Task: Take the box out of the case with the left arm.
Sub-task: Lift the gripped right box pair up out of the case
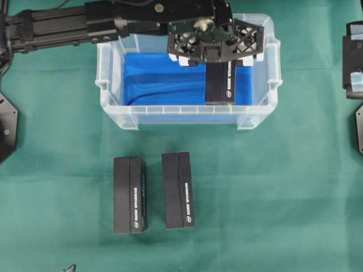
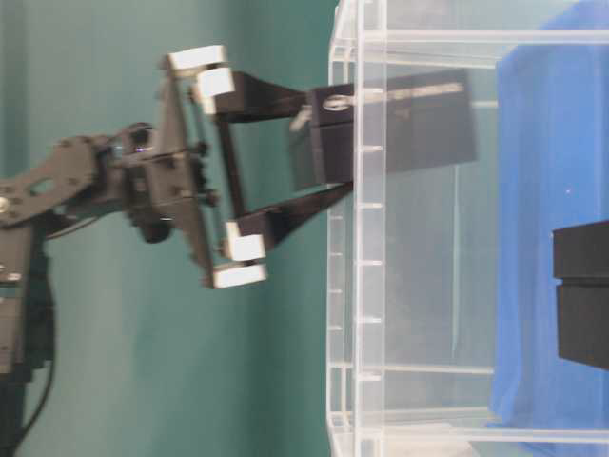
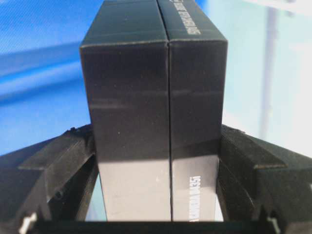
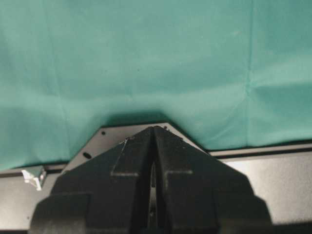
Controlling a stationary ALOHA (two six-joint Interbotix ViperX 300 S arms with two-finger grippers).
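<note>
The box (image 1: 220,85) is black and long, with white print down one side. My left gripper (image 1: 220,68) is shut on its upper end above the clear case's rim. In the table-level view the box (image 2: 409,124) hangs tilted, its top end above the case rim (image 2: 357,286) and its lower end apart from the blue lining (image 2: 542,143). The left wrist view shows the box (image 3: 153,87) filling the gap, with both fingers (image 3: 63,161) pressed on its sides. The right gripper (image 4: 154,130) is shut and holds nothing, well above the green cloth.
Two more black boxes (image 1: 130,194) (image 1: 177,190) lie side by side on the green cloth in front of the case. The right arm (image 1: 353,56) rests at the right edge of the table. The left arm's bar (image 1: 85,25) crosses the case's back left corner.
</note>
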